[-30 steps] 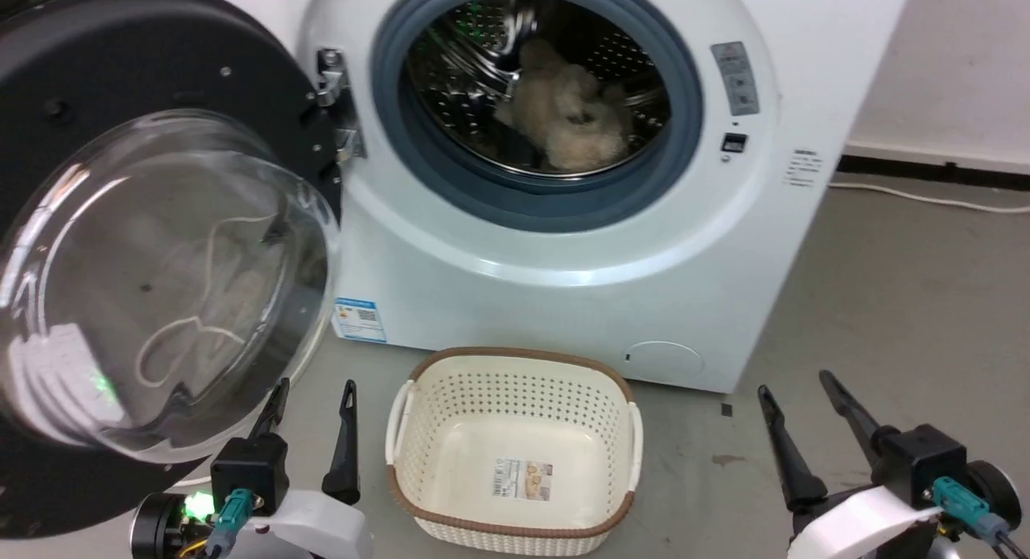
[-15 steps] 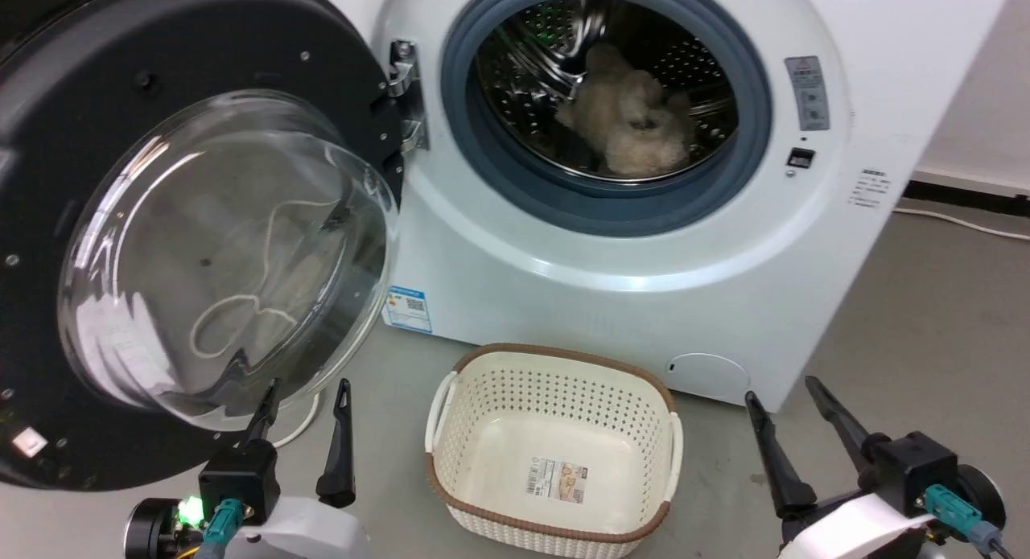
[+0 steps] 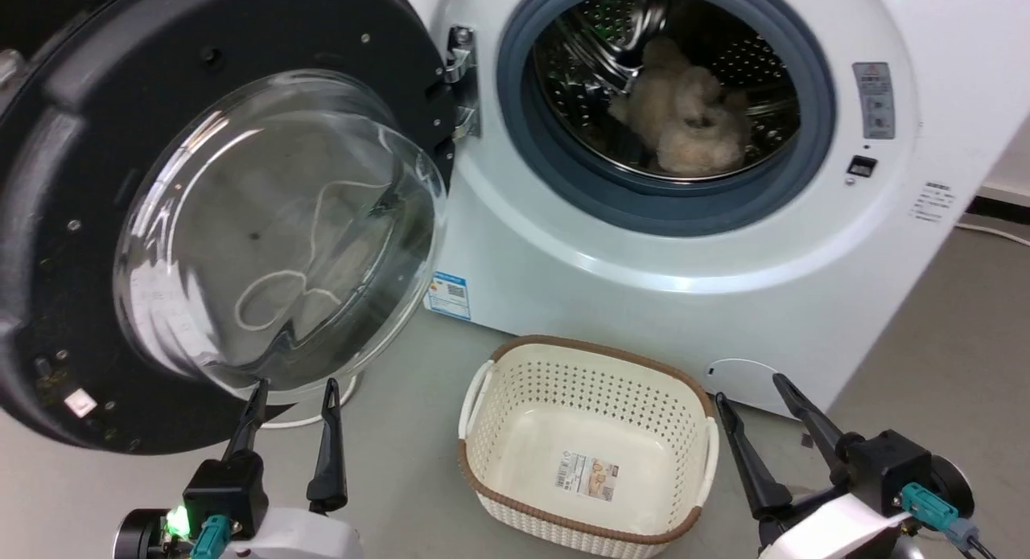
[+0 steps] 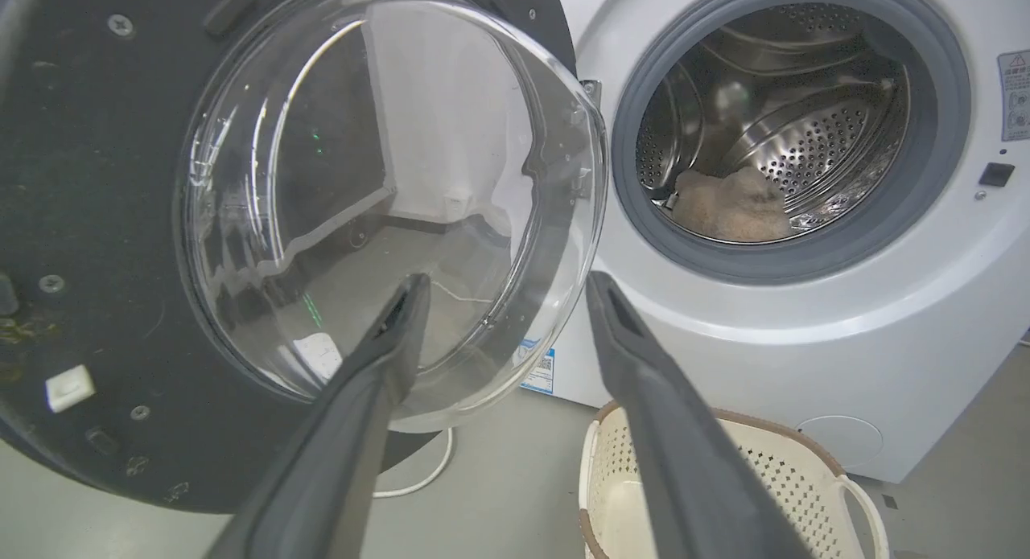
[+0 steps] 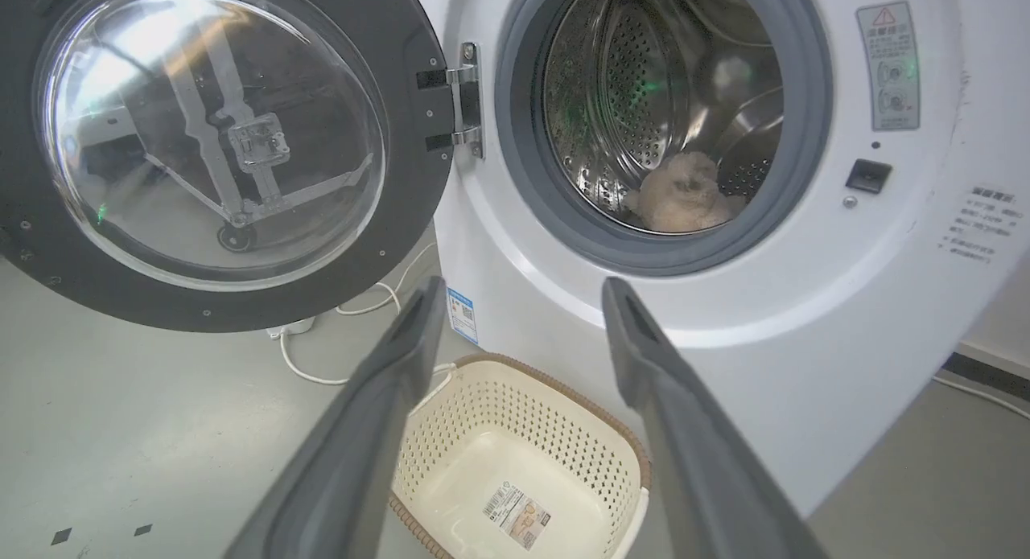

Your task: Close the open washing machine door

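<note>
**Door wide open, closing push not yet begun**

The washing machine door (image 3: 273, 229) hangs swung right out on its metal hinge (image 3: 460, 76), inner face toward the robot. It is just ahead of and above the left fingers (image 3: 327, 438), whose tips sit under the lower edge of the glass bowl. I see no contact between them. It has a wide black rim dotted with small screws, with a white tag low on it. The centre is a bulging clear bowl full of reflections, so it looks hard and slippery.

The left fingers are spread apart and empty. The right fingers (image 3: 747, 458) are also apart and empty, and they are well off to the far side of the door.

I judge this to be the approach step, with nothing pushing yet. The next move calls for the left fingers to get round the free edge, off to their left, and onto the outer face. From there they can sweep the door toward the washing machine (image 3: 644, 285) until the latch catches.

Ahead, between the two pairs of fingers, the grey rubber ring (image 3: 515, 125) frames the steel drum (image 3: 736, 60), where a pale fluffy item (image 3: 684, 117) lies inside. The cream basket (image 3: 499, 366) stands on the floor between the pairs, close to the door's likely swing
</note>
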You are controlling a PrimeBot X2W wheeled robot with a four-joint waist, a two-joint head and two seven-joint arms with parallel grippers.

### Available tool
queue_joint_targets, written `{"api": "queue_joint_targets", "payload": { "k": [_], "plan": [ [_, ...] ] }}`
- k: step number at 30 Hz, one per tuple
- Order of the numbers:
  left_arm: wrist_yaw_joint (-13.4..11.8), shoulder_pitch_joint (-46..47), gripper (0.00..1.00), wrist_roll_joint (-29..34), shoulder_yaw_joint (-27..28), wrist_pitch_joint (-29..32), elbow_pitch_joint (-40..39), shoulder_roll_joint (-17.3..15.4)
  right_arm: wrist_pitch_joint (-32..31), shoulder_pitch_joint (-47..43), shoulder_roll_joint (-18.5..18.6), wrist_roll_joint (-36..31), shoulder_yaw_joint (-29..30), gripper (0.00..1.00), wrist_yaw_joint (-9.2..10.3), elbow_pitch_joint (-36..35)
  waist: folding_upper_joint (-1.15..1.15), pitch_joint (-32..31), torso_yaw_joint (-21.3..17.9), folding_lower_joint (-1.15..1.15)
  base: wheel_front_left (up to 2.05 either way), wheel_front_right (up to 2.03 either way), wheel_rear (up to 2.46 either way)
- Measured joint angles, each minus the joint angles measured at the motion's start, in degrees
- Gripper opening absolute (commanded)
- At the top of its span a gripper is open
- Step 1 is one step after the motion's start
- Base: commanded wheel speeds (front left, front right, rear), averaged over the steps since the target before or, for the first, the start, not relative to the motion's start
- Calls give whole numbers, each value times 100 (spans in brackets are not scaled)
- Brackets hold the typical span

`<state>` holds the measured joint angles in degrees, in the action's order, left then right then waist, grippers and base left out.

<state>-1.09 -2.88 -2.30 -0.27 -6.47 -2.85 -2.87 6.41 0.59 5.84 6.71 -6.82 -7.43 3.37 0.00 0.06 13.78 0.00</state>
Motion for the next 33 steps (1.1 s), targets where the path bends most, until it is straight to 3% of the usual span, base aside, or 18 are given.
{"api": "queue_joint_targets", "payload": {
  "k": [14, 30, 31, 33],
  "plan": [
    [-131, -130, 100, -169, 2, -185, -64, 0, 188, 68, 146, 225, -274, 100, 0, 120, 0, 10, 384, 0, -1, -1, -1],
    [-67, -197, 100, -301, 26, -377, -9, 0, 389, 67, 224, 391, -476, 100, 0, 168, 0, 29, 774, 0, 0, 0, 0],
    [-43, -221, 0, -397, 25, -426, 13, 0, 433, 65, 237, 434, -525, 100, 0, 179, 0, 37, 874, 0, 0, 0, 0],
    [10, -245, 0, -465, 33, -444, 63, 0, 458, 63, 246, 450, -546, 100, 0, 180, 0, 42, 922, 0, 0, 0, 0]
  ]
}}
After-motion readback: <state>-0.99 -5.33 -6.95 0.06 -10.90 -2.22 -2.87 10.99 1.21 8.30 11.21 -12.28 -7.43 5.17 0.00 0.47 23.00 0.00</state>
